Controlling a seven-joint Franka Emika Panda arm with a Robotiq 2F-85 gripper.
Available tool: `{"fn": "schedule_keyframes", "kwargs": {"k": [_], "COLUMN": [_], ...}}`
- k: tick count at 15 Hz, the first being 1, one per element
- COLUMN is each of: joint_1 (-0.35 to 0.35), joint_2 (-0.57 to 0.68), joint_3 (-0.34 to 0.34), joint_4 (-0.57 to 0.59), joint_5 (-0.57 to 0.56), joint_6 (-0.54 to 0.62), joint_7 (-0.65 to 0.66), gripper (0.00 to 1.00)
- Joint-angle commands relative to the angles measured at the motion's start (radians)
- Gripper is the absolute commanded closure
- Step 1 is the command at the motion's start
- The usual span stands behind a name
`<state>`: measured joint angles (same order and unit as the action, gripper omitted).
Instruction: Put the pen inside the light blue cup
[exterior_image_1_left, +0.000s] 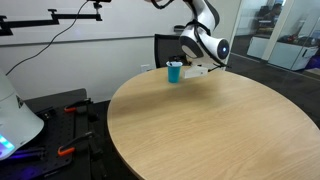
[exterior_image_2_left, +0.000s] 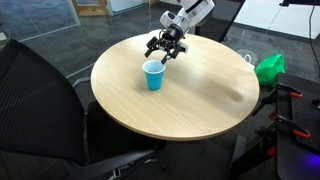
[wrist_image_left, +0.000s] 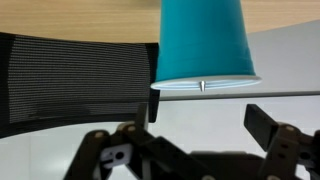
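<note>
The light blue cup (exterior_image_1_left: 175, 72) stands upright on the round wooden table (exterior_image_1_left: 220, 130) near its far edge. It shows in both exterior views (exterior_image_2_left: 152, 75). The wrist view is upside down, so the cup (wrist_image_left: 203, 40) hangs there with its rim downward. A thin pointed tip of the pen (wrist_image_left: 201, 86) sticks out just past the rim; the rest of the pen is hidden. My gripper (wrist_image_left: 208, 115) is open and empty. It hangs just above and beside the cup (exterior_image_1_left: 196, 67) (exterior_image_2_left: 165, 50).
A black mesh chair (wrist_image_left: 70, 75) (exterior_image_1_left: 163, 47) stands behind the table next to the cup. Another black chair (exterior_image_2_left: 40, 90) is at the table's near side. A green object (exterior_image_2_left: 268, 67) lies off the table's edge. Tools lie on a black stand beside the table.
</note>
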<state>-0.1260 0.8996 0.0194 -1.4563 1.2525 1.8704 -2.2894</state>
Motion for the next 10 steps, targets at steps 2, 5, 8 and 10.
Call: {"fn": "schedule_keyframes", "kwargs": {"k": [2, 5, 8, 10], "joint_1": [0.001, 0.001, 0.000, -0.002], "joint_2": [-0.041, -0.077, -0.125, -0.160], "joint_3": [0.012, 0.023, 0.032, 0.035], "joint_4": [-0.022, -0.050, -0.084, -0.109], "joint_5": [-0.013, -0.009, -0.001, 0.006], "joint_6": [-0.005, -0.009, -0.010, -0.012], "joint_7": [-0.017, -0.041, -0.078, -0.104], "gripper": [0.00, 0.00, 0.00, 0.00]}}
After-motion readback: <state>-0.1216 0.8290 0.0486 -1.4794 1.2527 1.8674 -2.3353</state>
